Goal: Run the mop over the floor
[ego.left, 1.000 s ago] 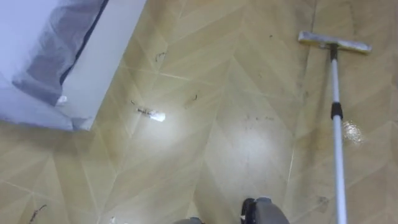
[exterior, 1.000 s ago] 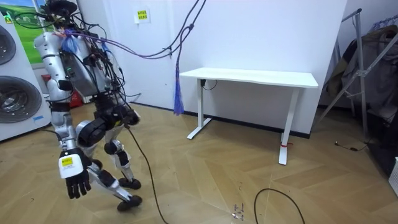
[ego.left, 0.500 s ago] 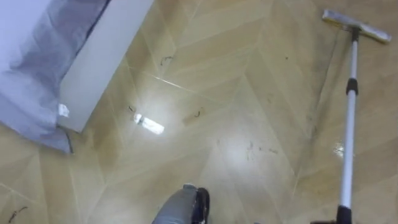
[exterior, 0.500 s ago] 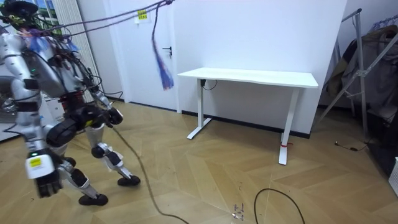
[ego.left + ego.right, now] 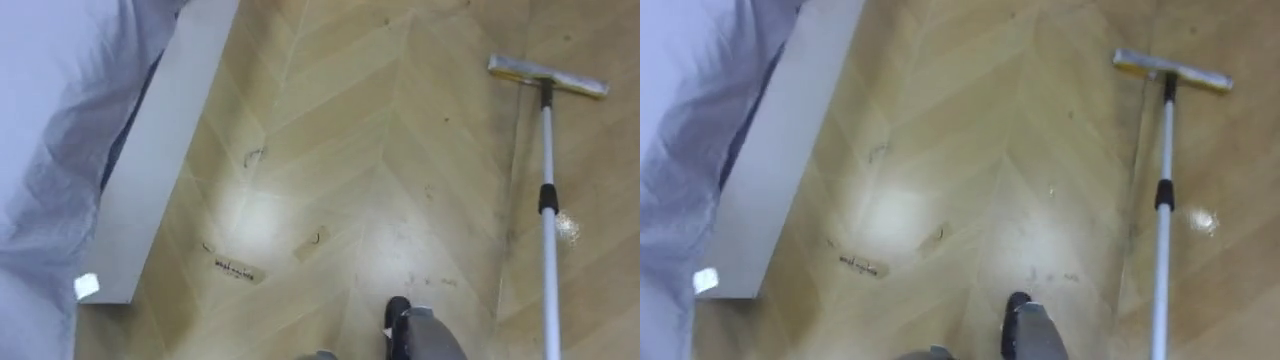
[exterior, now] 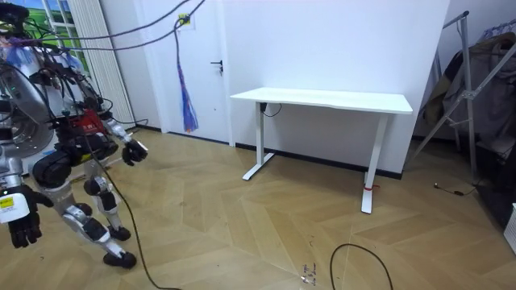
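Resting with its flat head on the wood floor (image 5: 350, 130), the mop (image 5: 546, 200) is at the robot's front right, well apart from the bed (image 5: 160, 150) on the left. The left hand (image 6: 18, 227) hangs loose and holds nothing. The right hand (image 6: 133, 151) is empty too.

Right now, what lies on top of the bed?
A grey-white sheet lies crumpled on the bed, up to its white side. What is beneath the sheet is covered, so no mattress can be seen.
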